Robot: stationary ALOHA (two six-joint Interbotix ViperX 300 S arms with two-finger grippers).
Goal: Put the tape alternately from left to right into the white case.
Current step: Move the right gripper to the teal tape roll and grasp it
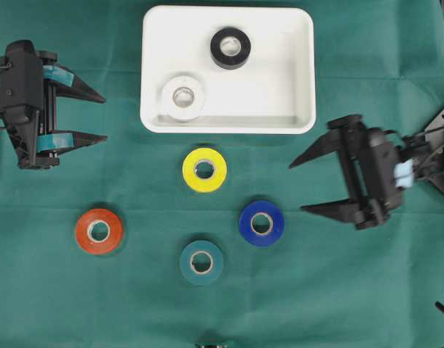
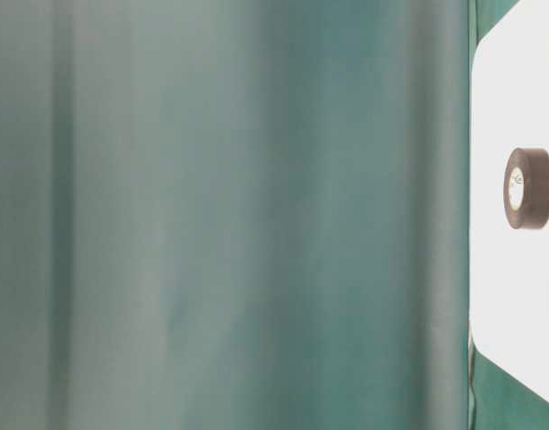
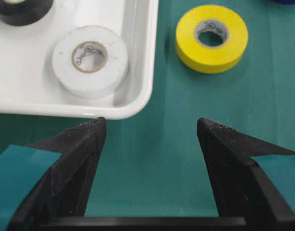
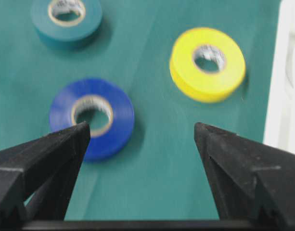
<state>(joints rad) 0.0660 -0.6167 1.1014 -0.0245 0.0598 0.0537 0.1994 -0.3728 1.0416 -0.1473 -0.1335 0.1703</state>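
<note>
White case (image 1: 298,72) holding white roll (image 1: 183,97), black roll (image 1: 230,48); right tool (image 1: 305,187) gaping empty, facing blue roll (image 1: 261,223), likely next; left tool (image 1: 102,117) idling wide, empty.

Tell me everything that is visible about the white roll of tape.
The white roll of tape is a small round ring, smooth and slightly glossy, with a pale core that carries faint printed marks. It lies flat, hole up, inside the white case, near the case's lower left corner and close to its wall. It rests on the case floor. The black roll lies apart from it. No gripper touches it.
</note>
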